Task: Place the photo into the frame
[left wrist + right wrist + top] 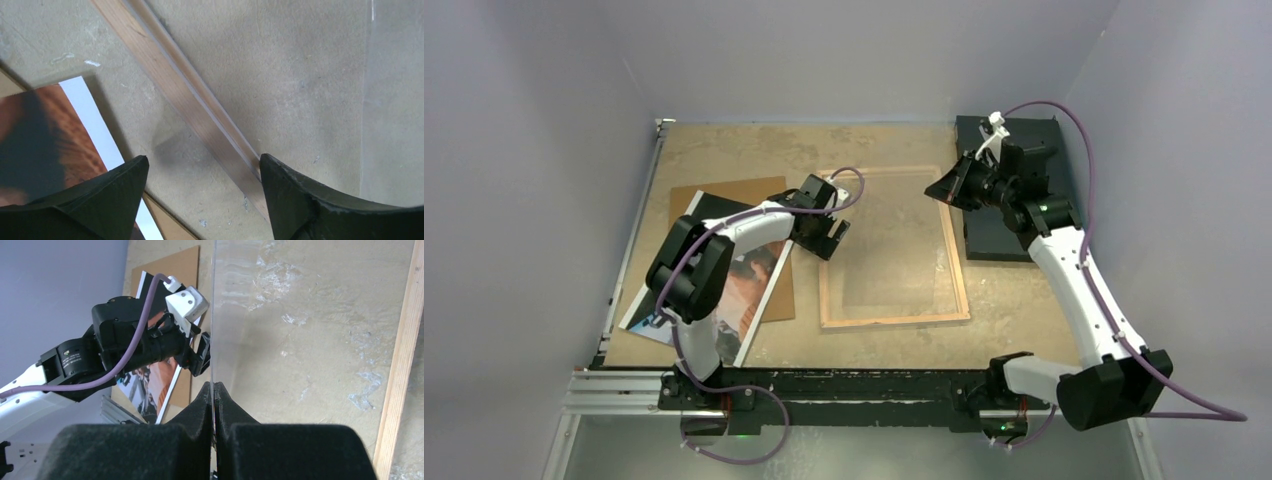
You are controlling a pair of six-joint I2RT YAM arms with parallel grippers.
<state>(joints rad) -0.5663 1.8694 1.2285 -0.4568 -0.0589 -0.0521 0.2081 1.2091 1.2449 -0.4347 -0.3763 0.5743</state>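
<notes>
Photo [754, 290]: lies face up at lower left of the top view, on the board [734, 190], partly under the left arm, just left of the frame and not yet in it.
Frame [894, 318]: flat at centre, wood-coloured side up.
Right gripper [214, 387]: pressed together on the edge of a clear pane [300, 315], near the frame's upper right corner, beside the slab [994, 240].
Left gripper [204, 165]: spread, holding nothing, hovering over the frame's left rail near the middle of its length.
Step in hand: judged to be handling the pane so that the photo can go in.
Doing it well: keep the pinch near the pane's edge and move slowly, since a thin clear sheet may flex or slip. Bring the left fingers down on the rail to steady the frame, so it does not slide. Keep the pane clear of the photo's glossy face.
Risk: the pane's edge could catch on a rail.
Writing: none readable on the frame, photo, board or arms.
</notes>
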